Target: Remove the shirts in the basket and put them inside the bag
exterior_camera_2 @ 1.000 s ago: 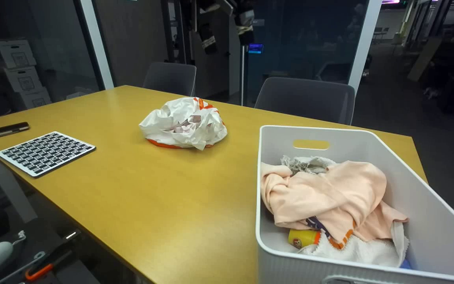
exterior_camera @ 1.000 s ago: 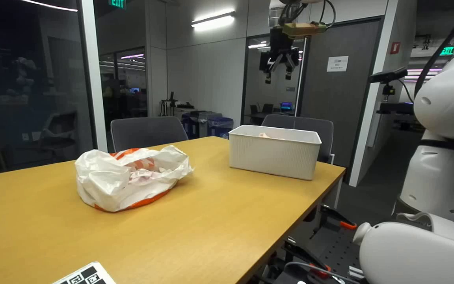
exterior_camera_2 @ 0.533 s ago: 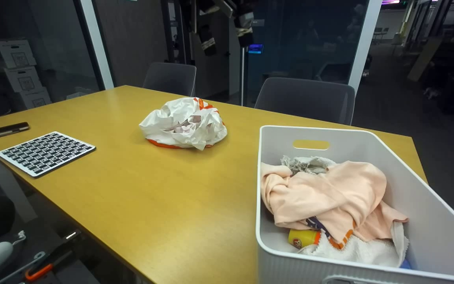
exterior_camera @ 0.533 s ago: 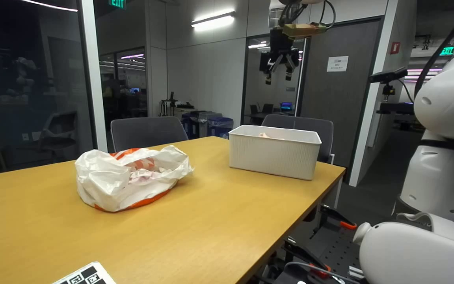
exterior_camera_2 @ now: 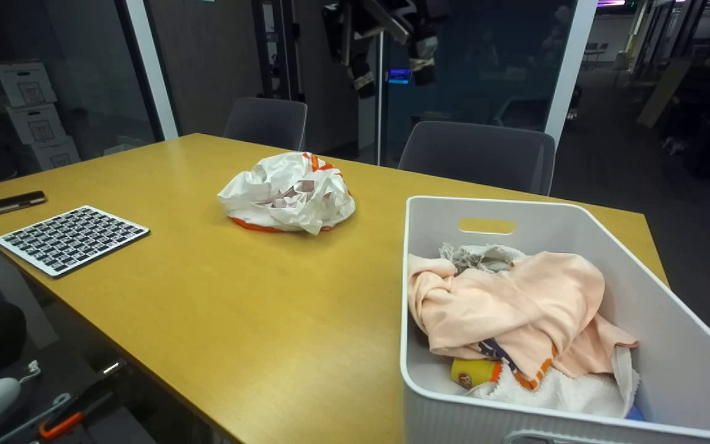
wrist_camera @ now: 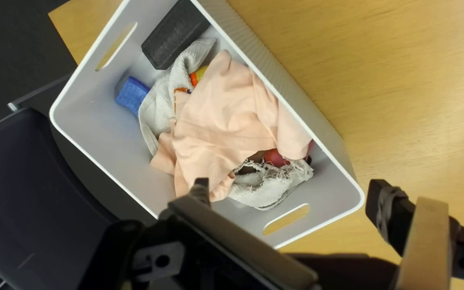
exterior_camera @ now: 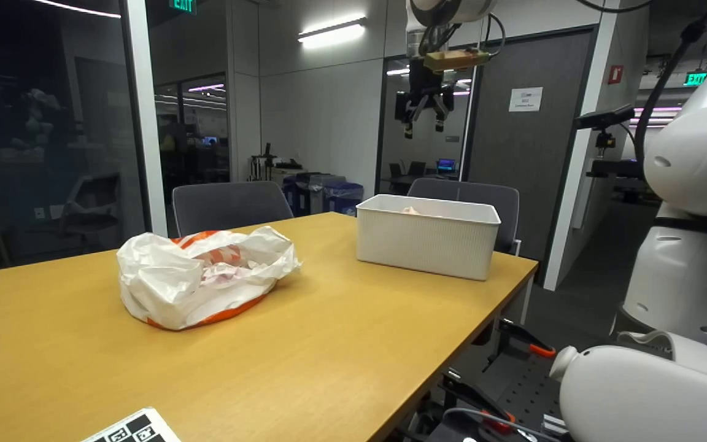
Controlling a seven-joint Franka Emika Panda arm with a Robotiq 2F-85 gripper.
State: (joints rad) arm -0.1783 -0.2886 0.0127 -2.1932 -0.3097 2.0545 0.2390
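The basket is a white box near the table's end, also in an exterior view and the wrist view. A crumpled peach shirt lies on top inside it, spread out in the wrist view. Under it are a white cloth and a frayed grey-white cloth. The bag, white with orange, sits with its mouth open, pinkish-white material inside; it also shows in an exterior view. My gripper hangs above the basket, fingers apart, nothing between them.
The basket also holds a black block, a blue block, a yellow-and-orange item and a red round thing. A checkered board and a dark flat object lie on the table. Chairs stand behind.
My gripper holds almost still at first, then shifts sideways and slightly down in both exterior views. It stays open. The basket, shirt and bag have not moved.
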